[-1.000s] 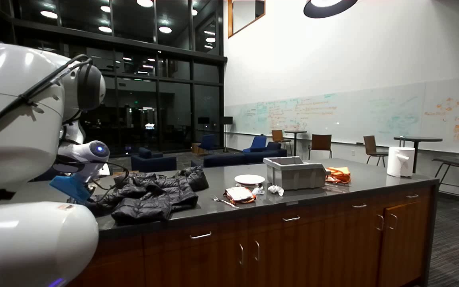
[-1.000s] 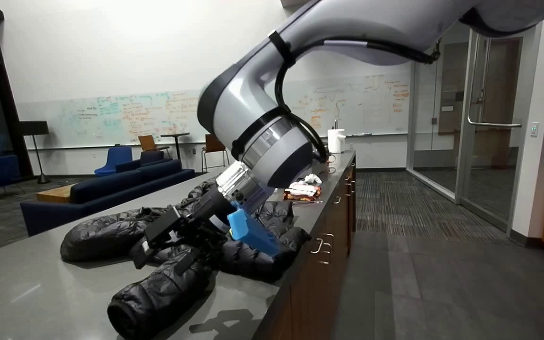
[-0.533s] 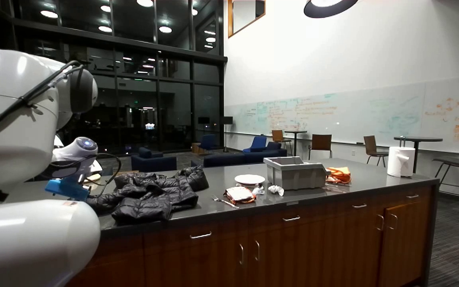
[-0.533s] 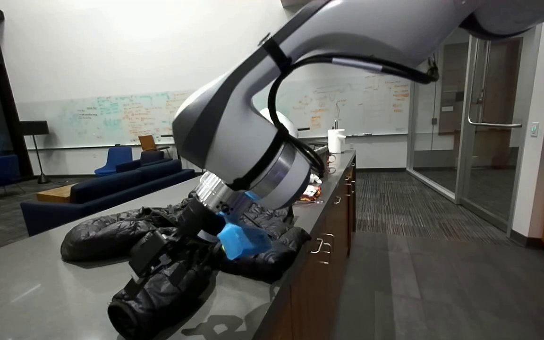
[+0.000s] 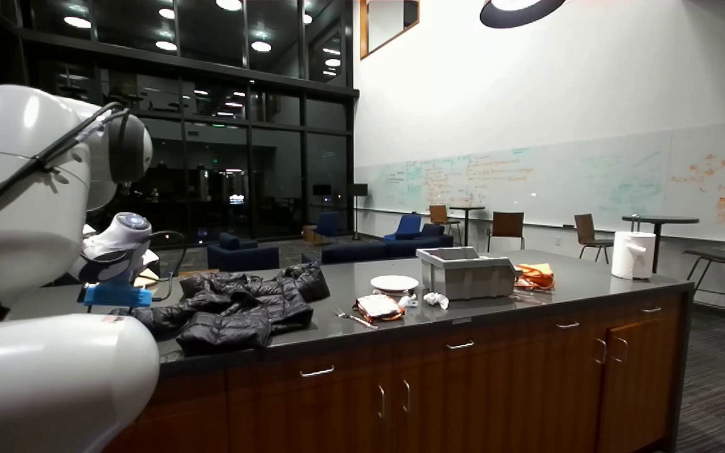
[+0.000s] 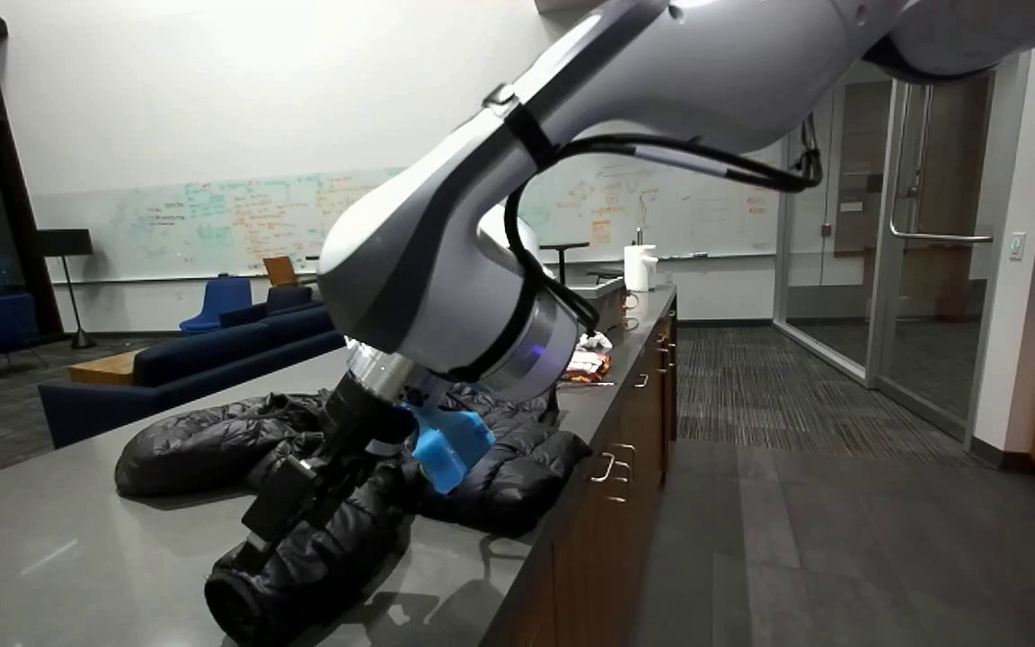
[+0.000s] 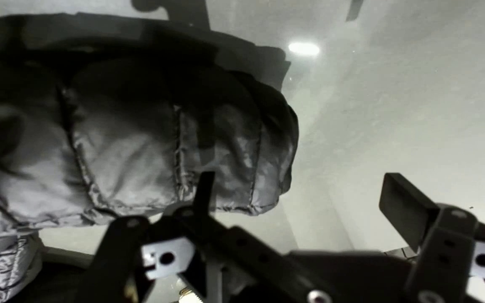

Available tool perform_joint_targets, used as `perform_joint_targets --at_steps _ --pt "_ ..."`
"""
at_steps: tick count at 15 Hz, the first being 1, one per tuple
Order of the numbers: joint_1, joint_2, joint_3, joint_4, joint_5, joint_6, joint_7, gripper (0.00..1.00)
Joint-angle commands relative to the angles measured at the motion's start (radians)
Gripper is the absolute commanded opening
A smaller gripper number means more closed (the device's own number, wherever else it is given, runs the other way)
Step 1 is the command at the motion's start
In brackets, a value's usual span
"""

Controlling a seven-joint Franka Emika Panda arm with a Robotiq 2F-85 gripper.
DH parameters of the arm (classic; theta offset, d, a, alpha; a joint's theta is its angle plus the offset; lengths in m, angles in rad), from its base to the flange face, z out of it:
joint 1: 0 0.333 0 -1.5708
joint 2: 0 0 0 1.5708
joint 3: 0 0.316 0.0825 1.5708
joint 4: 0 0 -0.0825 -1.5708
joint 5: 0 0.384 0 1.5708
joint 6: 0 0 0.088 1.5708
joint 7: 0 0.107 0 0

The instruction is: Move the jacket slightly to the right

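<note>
A black puffy jacket [image 5: 243, 311] lies crumpled on the dark grey counter in both exterior views. One sleeve [image 6: 311, 562] stretches out with its cuff toward the camera in an exterior view. My gripper [image 6: 288, 530] hangs tilted over that sleeve near the cuff. In the wrist view the sleeve [image 7: 129, 139] fills the upper left. There my gripper [image 7: 300, 179] is open and empty. Its left finger overlaps the sleeve's lower edge, and its right finger is over bare counter beside the sleeve's end. Contact cannot be told. In an exterior view the fingers are hidden behind the arm.
Right of the jacket are a fork [image 5: 355, 318], an orange-and-white packet [image 5: 378, 307], a white plate [image 5: 394, 283] and crumpled white paper [image 5: 436, 300]. Farther along stand a grey bin [image 5: 468, 274], an orange bag [image 5: 535, 275] and a white canister [image 5: 633, 255]. The counter edge [image 6: 517, 575] runs close by.
My gripper has moved down and along the sleeve toward its cuff, and the wrist has turned. The arm has shifted left in an exterior view. The jacket has not visibly moved.
</note>
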Motion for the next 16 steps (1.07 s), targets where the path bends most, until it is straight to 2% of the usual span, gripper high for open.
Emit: perform_joint_targets --at_steps 1,3,4,5,8,11,16 --pt "0.058 0.043 -0.073 0.054 -0.124 -0.034 0.049 1.00" --pt "0.099 0.068 -0.122 0.081 -0.206 -0.060 0.096 1.00" --pt "0.040 0.086 -0.061 0.086 -0.348 -0.053 0.188 1.00" --pt "0.062 0.103 -0.088 0.107 -0.423 -0.073 0.240 1.00" --pt "0.022 0.157 -0.050 0.172 -0.674 -0.124 0.428 1.00" --pt "0.000 0.207 -0.023 0.241 -0.794 -0.179 0.522 1.00" --pt "-0.025 0.272 0.008 0.324 -0.873 -0.245 0.581 1.00"
